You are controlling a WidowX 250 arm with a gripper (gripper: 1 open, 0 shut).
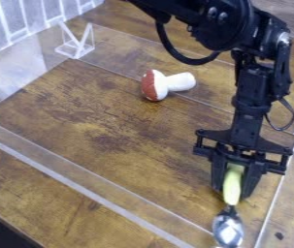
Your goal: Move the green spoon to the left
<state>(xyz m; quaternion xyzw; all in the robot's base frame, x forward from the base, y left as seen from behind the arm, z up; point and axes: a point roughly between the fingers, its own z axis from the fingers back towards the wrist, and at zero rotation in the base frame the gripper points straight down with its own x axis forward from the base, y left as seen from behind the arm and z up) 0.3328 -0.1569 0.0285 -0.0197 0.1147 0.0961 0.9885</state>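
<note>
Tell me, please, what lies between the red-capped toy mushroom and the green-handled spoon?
Nothing: the camera view shows only bare wooden tabletop between the red-capped toy mushroom and the green-handled spoon.

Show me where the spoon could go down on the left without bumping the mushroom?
The bare wood left of the red-capped white toy mushroom, out to the clear plastic wall, is free. The right corner is crowded: the black end effector is shut on the yellow-green-handled silver spoon.

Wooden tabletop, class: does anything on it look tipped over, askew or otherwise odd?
The toy mushroom lies on its side, stem pointing right, rather than standing. Otherwise nothing stands out: the green spoon lies flat near the right edge, its handle between the gripper's shut fingers.
</note>
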